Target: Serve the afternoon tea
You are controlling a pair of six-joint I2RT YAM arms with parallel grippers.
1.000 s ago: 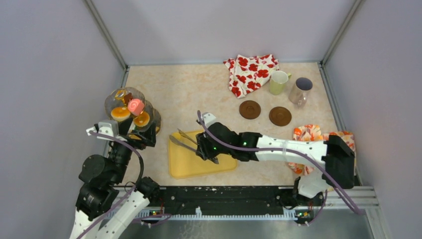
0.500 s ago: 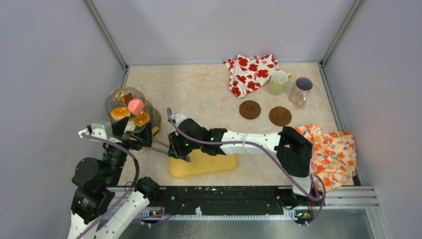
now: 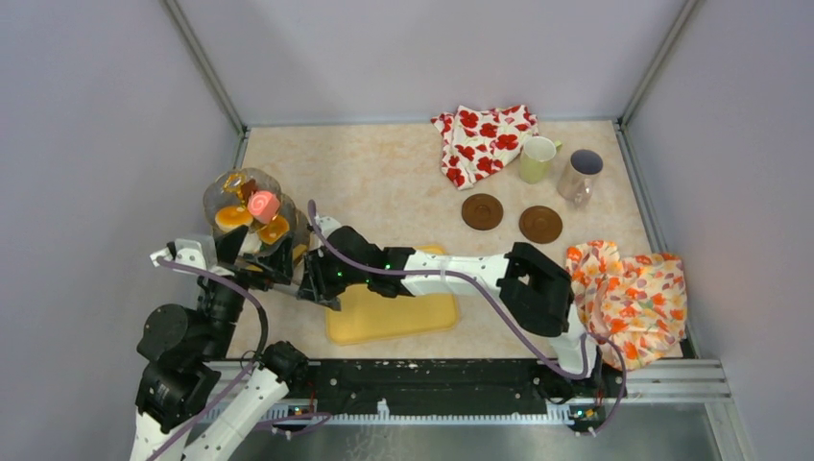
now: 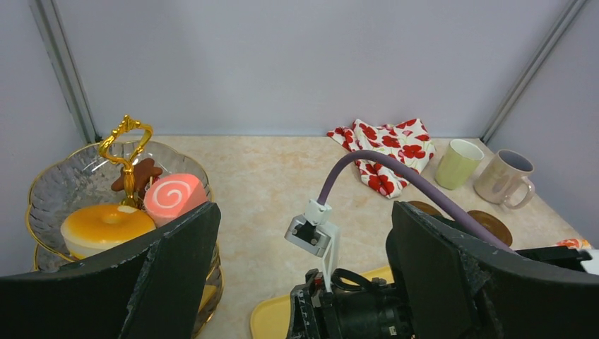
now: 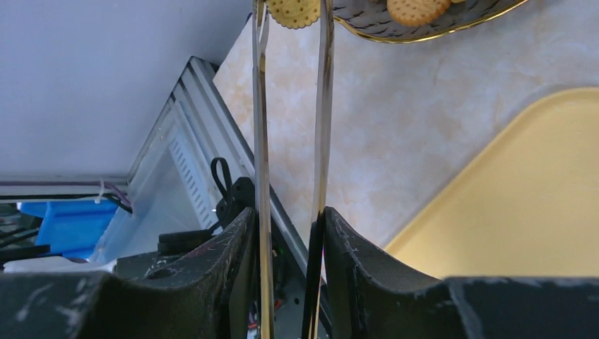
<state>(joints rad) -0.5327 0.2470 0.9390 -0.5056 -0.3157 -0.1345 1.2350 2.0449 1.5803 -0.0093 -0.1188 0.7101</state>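
A tiered glass stand (image 3: 251, 213) at the left holds a pink swirl roll (image 4: 173, 198), an orange tart (image 4: 106, 226) and a brown biscuit (image 4: 138, 176). My right gripper (image 3: 313, 285) (image 5: 286, 226) reaches left to the stand's base, shut on the long metal tongs (image 5: 323, 106). A round biscuit (image 5: 293, 10) lies between the tong tips at the edge of the lower plate (image 5: 367, 30), where another biscuit (image 5: 417, 8) lies. My left gripper (image 3: 261, 270) (image 4: 304, 219) hangs wide open beside the stand, holding nothing. The pale-yellow mug (image 3: 538, 157) and greyish mug (image 3: 579, 173) stand at the back right.
A yellow tray (image 3: 403, 312) lies in front of the arms, partly under the right arm. Two brown coasters (image 3: 482, 211) (image 3: 540, 224) sit near the mugs. A red-flowered cloth (image 3: 485, 142) lies at the back, an orange-flowered cloth (image 3: 629, 293) at the right edge.
The right arm has swung left off the tray, carrying the tongs to the stand's base. The left gripper has stayed open and barely shifted.
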